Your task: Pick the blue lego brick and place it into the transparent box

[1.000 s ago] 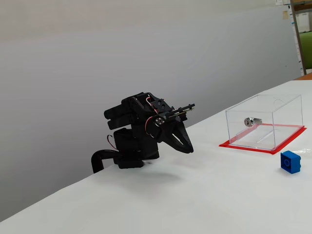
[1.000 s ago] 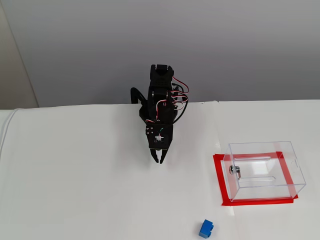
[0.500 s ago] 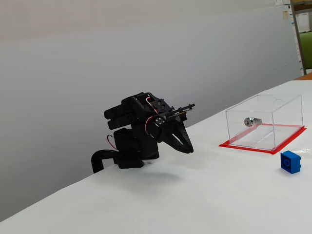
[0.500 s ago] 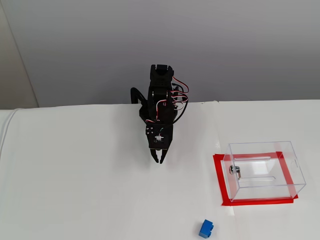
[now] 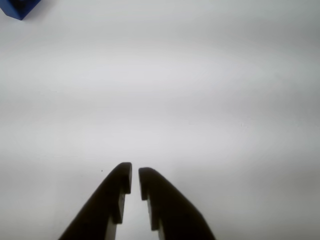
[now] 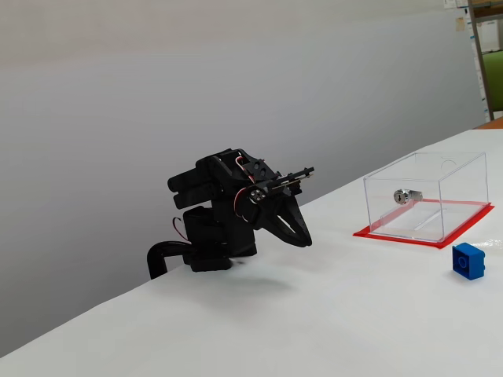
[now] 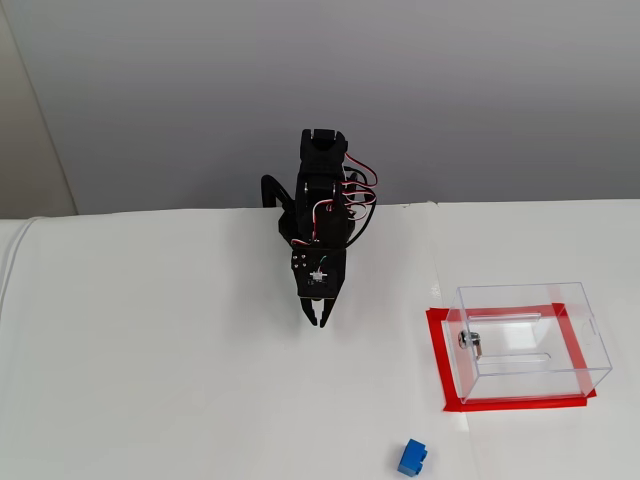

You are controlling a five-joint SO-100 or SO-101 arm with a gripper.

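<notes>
The blue lego brick lies on the white table, in front of the transparent box and a little to its left in a fixed view. It also shows in the other fixed view and at the top left corner of the wrist view. The box stands on a red base rim, has a silver lock cylinder and looks empty. My gripper hangs just above the table near the arm's base, far from the brick, with its jaws almost together and nothing between them.
The white table stretches wide in front and to the sides of the arm. The grey wall stands right behind the arm's base. A shelf shows at the far right edge of a fixed view.
</notes>
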